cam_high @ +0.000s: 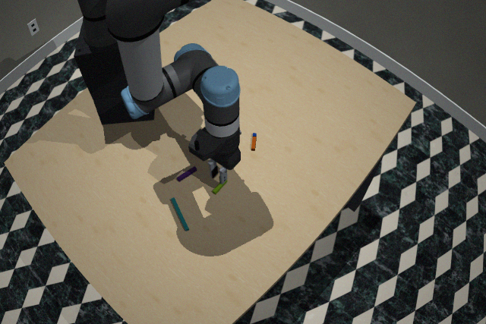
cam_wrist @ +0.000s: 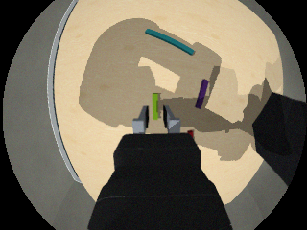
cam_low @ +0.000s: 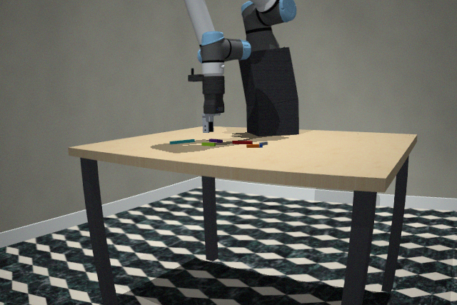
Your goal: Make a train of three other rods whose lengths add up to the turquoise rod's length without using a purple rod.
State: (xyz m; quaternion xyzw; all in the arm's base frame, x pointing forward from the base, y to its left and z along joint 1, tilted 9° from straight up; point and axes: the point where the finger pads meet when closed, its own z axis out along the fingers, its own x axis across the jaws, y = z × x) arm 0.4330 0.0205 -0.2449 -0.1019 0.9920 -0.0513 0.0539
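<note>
While top view hides red rod, gripper half-open, empty, above lime rod.

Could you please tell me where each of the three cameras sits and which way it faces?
Top: high above the table's front, looking down; shows the arm's links and gripper.
Exterior: low beside the table, looking level across it; shows most of the arm and its dark base.
Wrist: on the arm, looking down past the fingers; shows the gripper body.
Shared: all three show the lime rod and turquoise rod.
</note>
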